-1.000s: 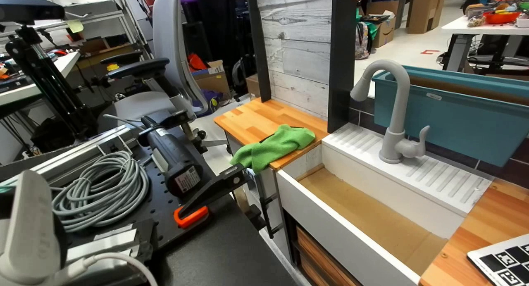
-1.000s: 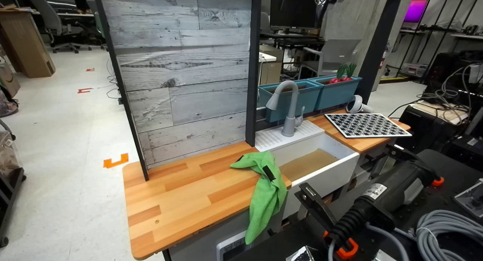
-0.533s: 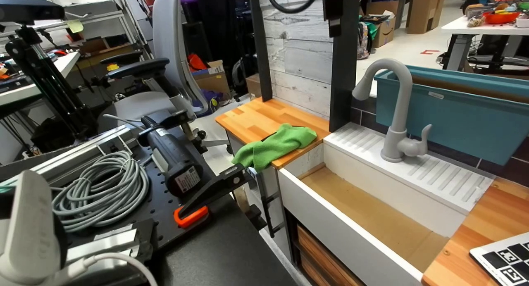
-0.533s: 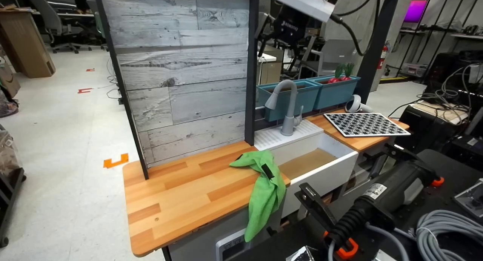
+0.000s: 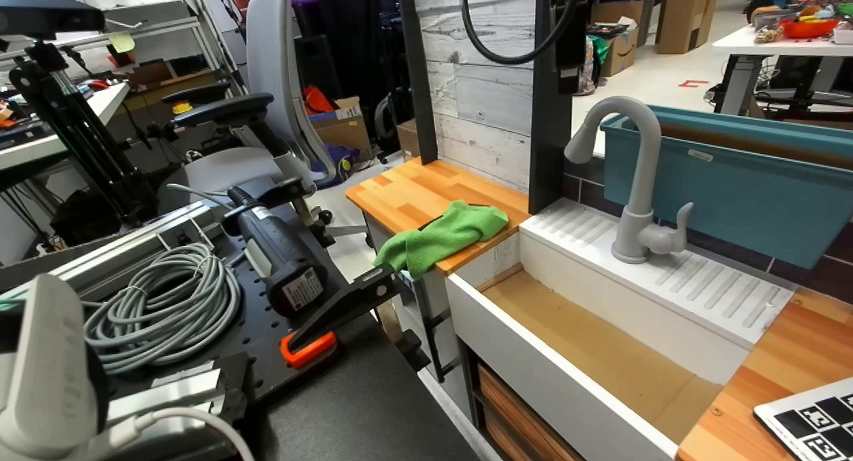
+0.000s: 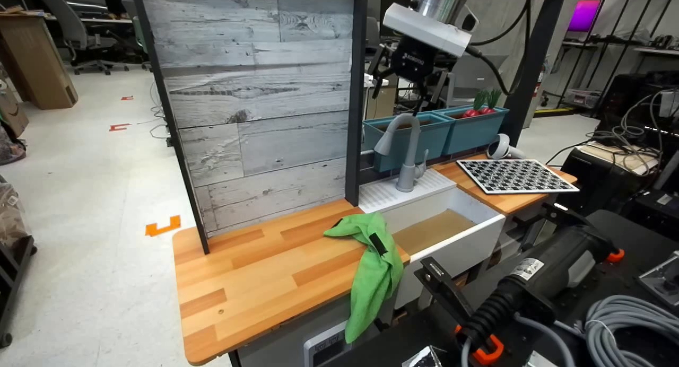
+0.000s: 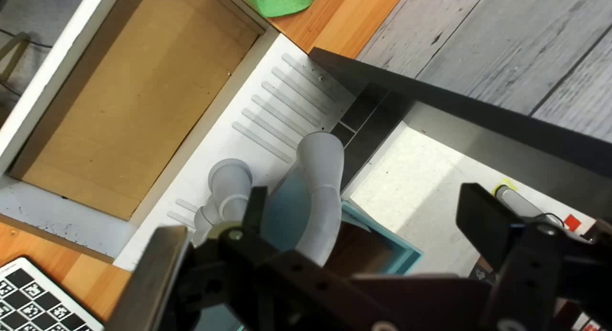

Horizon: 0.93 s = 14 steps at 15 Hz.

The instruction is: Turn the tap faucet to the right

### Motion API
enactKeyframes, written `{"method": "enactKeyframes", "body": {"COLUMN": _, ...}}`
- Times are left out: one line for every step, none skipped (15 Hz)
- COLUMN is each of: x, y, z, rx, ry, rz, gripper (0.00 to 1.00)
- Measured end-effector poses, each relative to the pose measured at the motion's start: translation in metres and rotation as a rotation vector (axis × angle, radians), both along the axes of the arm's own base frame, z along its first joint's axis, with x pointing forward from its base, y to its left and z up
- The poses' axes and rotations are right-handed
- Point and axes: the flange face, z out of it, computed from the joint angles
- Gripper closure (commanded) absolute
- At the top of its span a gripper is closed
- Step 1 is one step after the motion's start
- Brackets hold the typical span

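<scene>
The grey gooseneck tap faucet (image 5: 645,161) stands upright on the white ribbed ledge behind the sink, and also shows in an exterior view (image 6: 409,152). Its spout turns down towards the black post side, and its small lever (image 5: 680,229) is on the opposite side of the base. My gripper (image 6: 397,103) hangs above the tap with its fingers spread and empty. One fingertip overlaps the top of the arch in that view; I cannot tell if they touch. In the wrist view the gripper (image 7: 363,202) is wide open, with the spout (image 7: 322,168) nearer one finger.
Teal planters (image 5: 733,188) stand close behind the tap, one with red radishes (image 6: 478,112). A black post (image 5: 552,114) and wood-plank panel are beside it. A white sink (image 6: 451,245), green cloth (image 6: 371,271) and checkered board (image 6: 514,176) are near.
The arm has come down into view from the top, and my open gripper has lowered towards the tap's arch. The tap looks unchanged.
</scene>
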Motion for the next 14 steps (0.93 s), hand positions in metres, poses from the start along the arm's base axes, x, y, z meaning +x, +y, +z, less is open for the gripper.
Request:
{"method": "enactKeyframes", "body": {"x": 0.000, "y": -0.003, "z": 0.000, "rx": -0.003, "ry": 0.002, "rz": 0.001, "gripper": 0.00}}
{"method": "enactKeyframes", "body": {"x": -0.001, "y": -0.006, "z": 0.000, "rx": -0.005, "ry": 0.005, "rz": 0.001, "gripper": 0.00}}
{"method": "enactKeyframes", "body": {"x": -0.001, "y": -0.009, "z": 0.000, "rx": -0.006, "ry": 0.010, "rz": -0.001, "gripper": 0.00}}
{"method": "enactKeyframes", "body": {"x": -0.001, "y": -0.012, "z": 0.000, "rx": -0.007, "ry": 0.014, "rz": -0.004, "gripper": 0.00}}
{"method": "enactKeyframes", "body": {"x": 0.000, "y": -0.015, "z": 0.000, "rx": -0.008, "ry": 0.017, "rz": -0.007, "gripper": 0.00}}
{"method": "enactKeyframes", "body": {"x": 0.001, "y": -0.018, "z": 0.001, "rx": -0.009, "ry": 0.019, "rz": -0.011, "gripper": 0.00}}
{"method": "enactKeyframes", "body": {"x": 0.004, "y": -0.022, "z": 0.001, "rx": -0.011, "ry": 0.017, "rz": -0.016, "gripper": 0.00}}
{"method": "enactKeyframes", "body": {"x": 0.008, "y": -0.025, "z": 0.002, "rx": -0.013, "ry": 0.013, "rz": -0.022, "gripper": 0.00}}
{"method": "enactKeyframes", "body": {"x": 0.012, "y": -0.028, "z": 0.002, "rx": -0.013, "ry": 0.012, "rz": -0.028, "gripper": 0.00}}
{"method": "enactKeyframes", "body": {"x": 0.016, "y": -0.032, "z": 0.001, "rx": -0.014, "ry": 0.012, "rz": -0.035, "gripper": 0.00}}
{"method": "enactKeyframes", "body": {"x": 0.019, "y": -0.035, "z": 0.000, "rx": -0.015, "ry": 0.013, "rz": -0.044, "gripper": 0.00}}
{"method": "enactKeyframes", "body": {"x": 0.022, "y": -0.039, "z": -0.003, "rx": -0.014, "ry": 0.020, "rz": -0.053, "gripper": 0.00}}
{"method": "enactKeyframes", "body": {"x": 0.025, "y": -0.043, "z": -0.007, "rx": -0.014, "ry": 0.030, "rz": -0.061, "gripper": 0.00}}
{"method": "enactKeyframes", "body": {"x": 0.026, "y": -0.046, "z": -0.012, "rx": -0.015, "ry": 0.041, "rz": -0.067, "gripper": 0.00}}
